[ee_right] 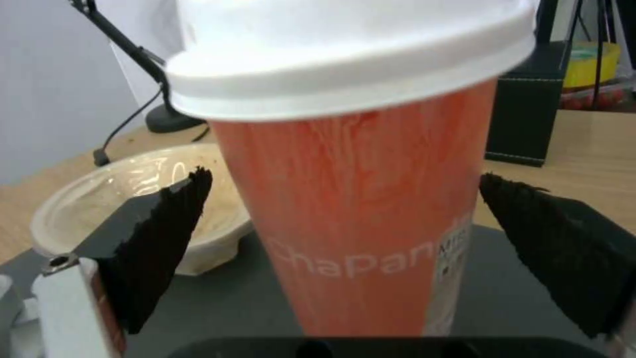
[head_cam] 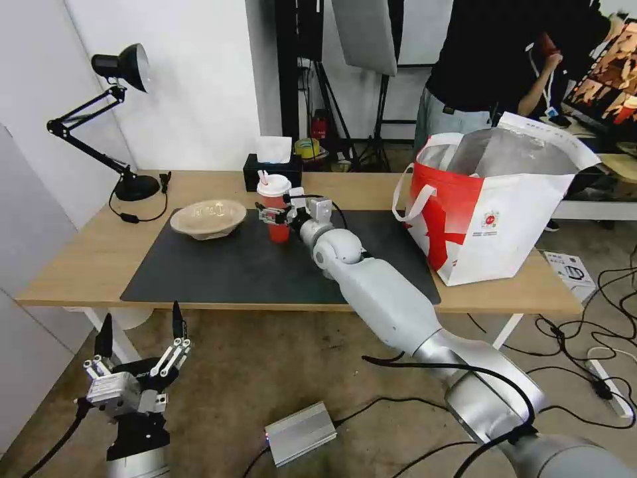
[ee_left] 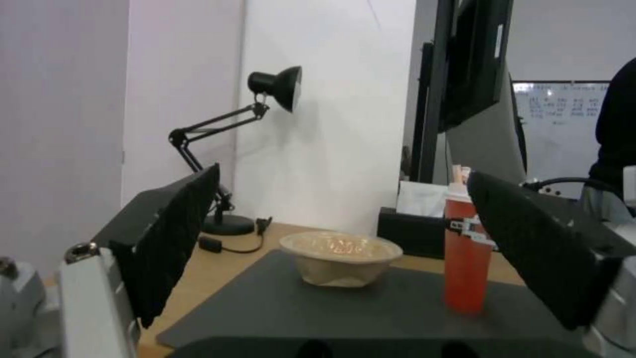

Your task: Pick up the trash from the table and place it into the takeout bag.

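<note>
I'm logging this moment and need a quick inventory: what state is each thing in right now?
red cup: upright on the mat, lid on, between the open fingers of the right gripper.
pulp bowl: upright on the mat, untouched.
takeout bag: standing open at the table's right end.
left gripper: open, raised in front of the table.
desk lamp: off.

We read "ChaPan" in pale letters low on the side of the red cup (ee_right: 357, 199), which stands between the two fingers of the right claw (ee_right: 345, 253). Beside the word sits a small white label whose print we cannot make out.
</note>
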You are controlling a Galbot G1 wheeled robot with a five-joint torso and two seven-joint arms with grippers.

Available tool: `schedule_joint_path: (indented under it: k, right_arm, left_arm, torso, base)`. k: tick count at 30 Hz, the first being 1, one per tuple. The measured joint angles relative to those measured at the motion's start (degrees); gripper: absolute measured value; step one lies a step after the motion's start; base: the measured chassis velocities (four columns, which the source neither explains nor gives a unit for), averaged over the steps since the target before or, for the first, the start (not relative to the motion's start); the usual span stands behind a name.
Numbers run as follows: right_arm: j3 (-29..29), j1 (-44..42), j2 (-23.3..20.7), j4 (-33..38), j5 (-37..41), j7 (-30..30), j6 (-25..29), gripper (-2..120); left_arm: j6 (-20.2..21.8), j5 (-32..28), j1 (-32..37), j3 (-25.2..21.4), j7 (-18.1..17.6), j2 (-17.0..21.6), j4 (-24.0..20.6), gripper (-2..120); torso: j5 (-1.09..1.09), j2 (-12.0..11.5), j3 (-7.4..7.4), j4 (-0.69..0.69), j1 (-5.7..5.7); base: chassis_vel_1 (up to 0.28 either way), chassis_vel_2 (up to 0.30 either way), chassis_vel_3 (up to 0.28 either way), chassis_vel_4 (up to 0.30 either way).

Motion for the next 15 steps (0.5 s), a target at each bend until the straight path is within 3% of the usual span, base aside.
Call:
schedule_joint_path:
  k: [15]
  right_arm:
    - [0.78, 1.08, 1.24, -4.97, -1.46, -2.45, 2.34, 100]
  left_arm:
    - [-0.06, -0.02, 0.01, 0.13, -0.01, 0.15, 0.13, 100]
  torso:
    - [0.00, 0.00, 0.00, 0.00, 0.00]
  base:
    - [0.000, 0.000, 0.000, 0.000]
